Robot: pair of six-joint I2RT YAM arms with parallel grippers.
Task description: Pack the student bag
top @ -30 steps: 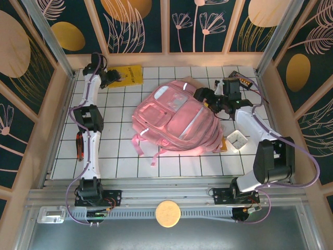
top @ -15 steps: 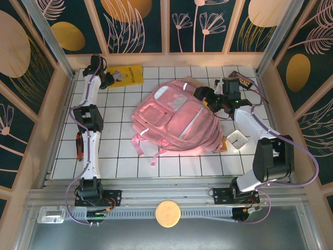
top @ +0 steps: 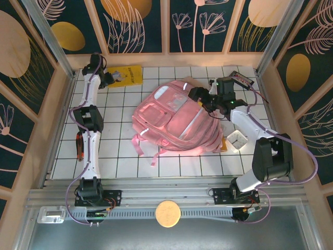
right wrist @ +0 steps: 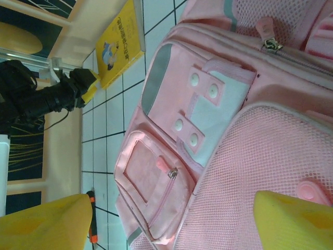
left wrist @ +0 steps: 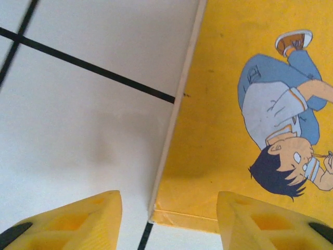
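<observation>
No wording could be read anywhere. The one printed thing was a yellow picture book [top: 127, 76], lying flat on the worktop to the far left of the student bag [top: 174, 122]. In the right wrist view a short line of dark characters [right wrist: 126, 23] ran along the book's cover on the side nearer the bag, too small to make out. Next to that line, slightly farther from the bag, stood a small drawing of a cartoon boy [right wrist: 112, 52]. The left wrist view showed the same boy [left wrist: 283, 120] close up, dark-haired, in a blue and white top, with no lettering around him.
</observation>
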